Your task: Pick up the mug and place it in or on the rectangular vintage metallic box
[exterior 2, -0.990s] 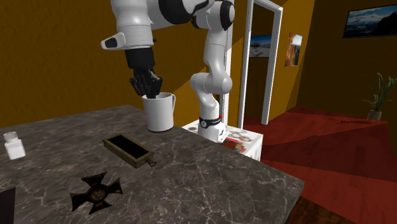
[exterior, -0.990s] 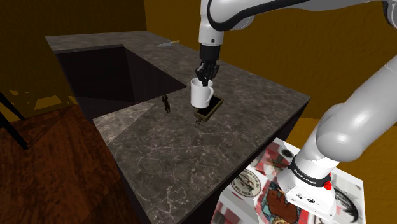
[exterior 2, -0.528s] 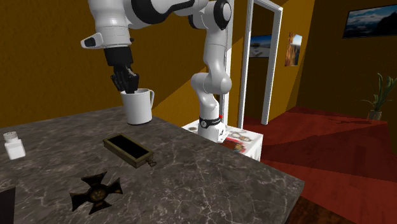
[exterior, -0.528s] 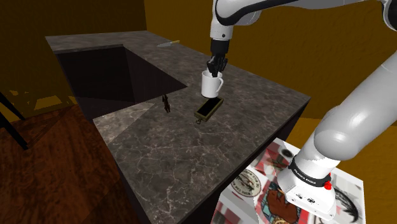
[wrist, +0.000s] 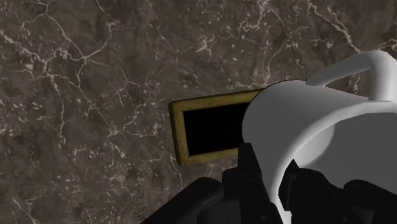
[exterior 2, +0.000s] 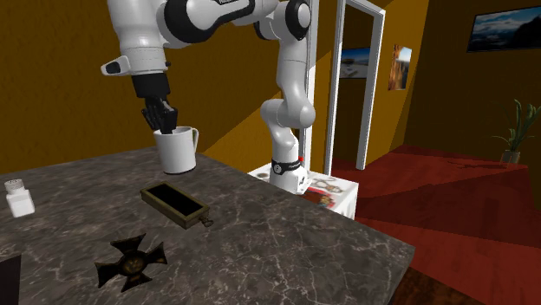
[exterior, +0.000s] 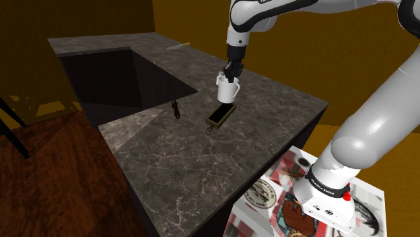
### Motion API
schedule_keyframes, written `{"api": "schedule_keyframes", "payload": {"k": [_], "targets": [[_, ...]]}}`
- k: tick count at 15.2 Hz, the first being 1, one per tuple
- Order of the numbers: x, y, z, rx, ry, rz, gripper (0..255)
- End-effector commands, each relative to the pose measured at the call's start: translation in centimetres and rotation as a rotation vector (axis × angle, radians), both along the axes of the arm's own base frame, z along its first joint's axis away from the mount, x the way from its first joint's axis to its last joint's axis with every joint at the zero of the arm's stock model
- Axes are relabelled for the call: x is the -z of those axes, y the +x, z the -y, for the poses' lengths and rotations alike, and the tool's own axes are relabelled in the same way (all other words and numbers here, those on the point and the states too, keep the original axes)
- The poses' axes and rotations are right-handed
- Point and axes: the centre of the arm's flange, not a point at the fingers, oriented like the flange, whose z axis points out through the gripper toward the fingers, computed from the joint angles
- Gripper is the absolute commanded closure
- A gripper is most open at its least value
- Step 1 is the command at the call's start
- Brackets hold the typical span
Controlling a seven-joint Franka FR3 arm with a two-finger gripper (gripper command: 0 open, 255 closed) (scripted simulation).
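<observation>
White and upright, the mug [exterior 2: 176, 152] is hanging clear of the surface [exterior 2: 286, 234] in the upper left of the second exterior view. It is sitting further toward that view's left than a second ago, when it was hanging off to the right of the box [exterior 2: 176, 204]. Over that second it has been travelling sideways while the box has been staying put. Now it is hovering above the box's far end, apart from it. In the wrist view the mug [wrist: 305, 127] is overlapping one end of the box [wrist: 180, 133], whose brass-coloured frame and dark opening are showing beside it. The carry is probably nearing its end, with a little centring and a descent remaining. The fingers [exterior 2: 163, 117] are gripping the mug's wall at the rim, one inside and one outside, so the mug is hanging directly beneath them with its handle pointing toward the frame's right. Near the centre of the shoulder view the mug [exterior: 227, 89] is sitting just above the upper end of the box [exterior: 221, 116]. At the lower left of the second exterior view a dark cross-shaped ornament [exterior 2: 132, 258] is lying apart from the box, and a small white shaker [exterior 2: 17, 197] is standing at the left edge.
</observation>
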Motion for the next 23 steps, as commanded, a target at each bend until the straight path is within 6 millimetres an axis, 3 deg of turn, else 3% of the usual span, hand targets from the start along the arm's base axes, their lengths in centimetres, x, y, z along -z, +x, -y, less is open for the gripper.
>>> {"api": "schedule_keyframes", "payload": {"k": [1, 12, 20, 21, 23], "targets": [[1.1, 0.1, 0.0, 0.000, 0.000, 0.001, 255], [7.3, 0.1, 0.0, 0.000, 0.000, 0.001, 255], [7.3, 0.1, 0.0, 0.000, 0.000, 0.001, 255], [7.3, 0.1, 0.0, 0.000, 0.000, 0.001, 0], [7.3, 0.1, 0.0, 0.000, 0.000, 0.001, 0]]}}
